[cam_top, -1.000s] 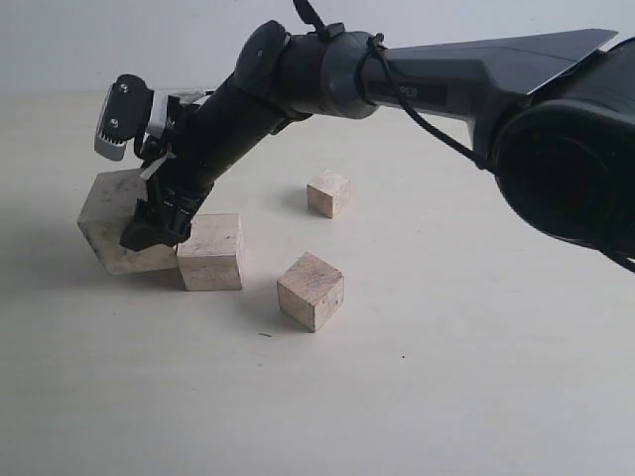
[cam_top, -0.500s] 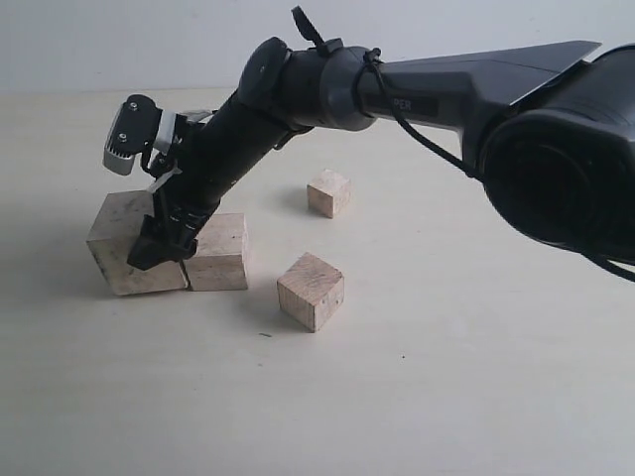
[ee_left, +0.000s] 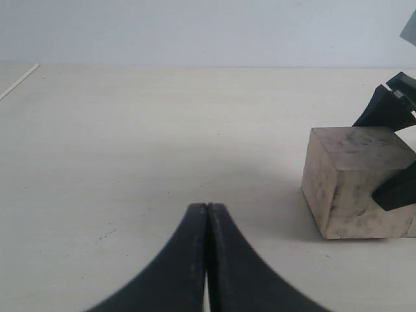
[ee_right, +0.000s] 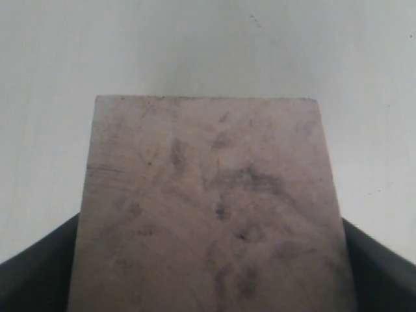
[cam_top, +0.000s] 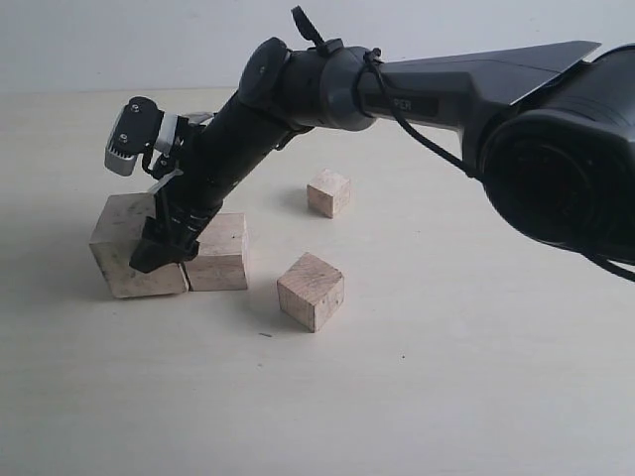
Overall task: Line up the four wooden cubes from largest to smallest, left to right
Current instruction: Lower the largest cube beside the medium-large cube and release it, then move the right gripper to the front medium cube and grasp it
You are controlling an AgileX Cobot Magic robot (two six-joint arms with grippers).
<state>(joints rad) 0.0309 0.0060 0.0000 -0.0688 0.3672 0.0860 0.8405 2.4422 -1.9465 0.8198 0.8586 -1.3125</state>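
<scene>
Smudged largest cube (cam_top: 115,248) leftmost, flush against the second cube (cam_top: 224,260); third cube (cam_top: 312,291) and smallest cube (cam_top: 328,192) apart to the right.

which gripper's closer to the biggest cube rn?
Right. The right gripper has a finger on each of two opposite sides of the biggest cube. The left gripper is shut and well clear of it.

Worktop (cam_top: 446,397): pale beige, matte, smooth. Tiny dark speck (cam_top: 263,336) on it, near front. Wall (cam_top: 119,40) behind: plain light grey. Left wrist view: thin pale strip (ee_left: 19,80) slanting across worktop's far part; what it is, can't tell.
</scene>
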